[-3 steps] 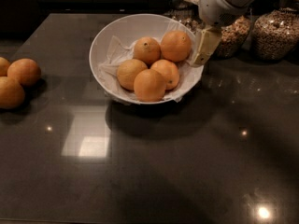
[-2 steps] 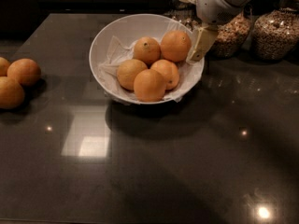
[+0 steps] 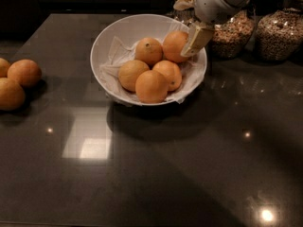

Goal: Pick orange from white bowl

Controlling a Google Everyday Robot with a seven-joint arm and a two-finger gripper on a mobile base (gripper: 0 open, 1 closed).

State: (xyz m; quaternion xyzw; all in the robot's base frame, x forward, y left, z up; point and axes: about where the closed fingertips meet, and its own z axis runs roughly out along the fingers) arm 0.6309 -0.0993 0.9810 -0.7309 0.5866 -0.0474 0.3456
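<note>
The white bowl (image 3: 106,41) stands at the back middle of the dark counter, lined with crumpled white paper and holding several oranges. The orange (image 3: 174,45), deep and even in colour, lies at the bowl's back right. A smaller orange with a dark stem dot (image 3: 148,50) lies to its left, and three more lie in front. My gripper (image 3: 195,39) reaches down from the upper right over the bowl's right rim, right against the right side of the orange. The arm hides part of the rim behind it.
Three loose oranges (image 3: 23,73) lie at the counter's left edge. Glass jars of grains (image 3: 279,32) stand at the back right, one (image 3: 230,36) directly behind the arm. Ceiling lights reflect off the glossy counter (image 3: 156,174) in front of the bowl.
My gripper has moved a little left and farther in, from beside the bowl's right rim to over it, up against the back-right orange. The oranges and bowl have not moved.
</note>
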